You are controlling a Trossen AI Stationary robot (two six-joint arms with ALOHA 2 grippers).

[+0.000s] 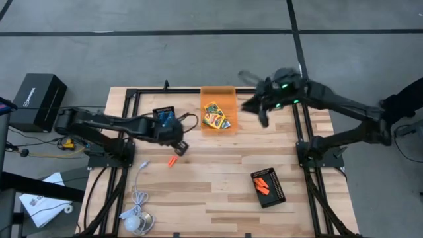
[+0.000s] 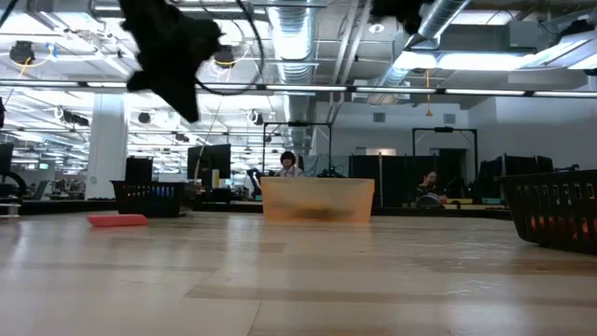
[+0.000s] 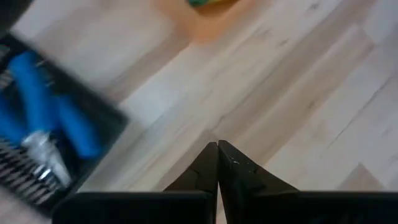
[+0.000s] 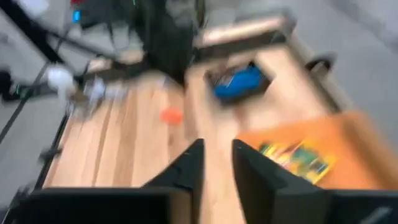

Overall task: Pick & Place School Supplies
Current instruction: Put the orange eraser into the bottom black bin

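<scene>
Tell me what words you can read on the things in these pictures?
None can be read.
Crayon boxes in the orange bin: colourful print, too small and blurred to read.
Black box on the floor beside the table: a pale mark on its side, too small to make out.
White papers on the floor: no readable writing.

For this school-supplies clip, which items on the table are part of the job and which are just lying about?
Part of the job:
- crayon boxes, lying in the orange bin
- orange pieces in the black tray
- loose orange piece on the table
- blue-handled tool in the second tray

Lying about:
- white cable with puck
- black box off the table
</scene>
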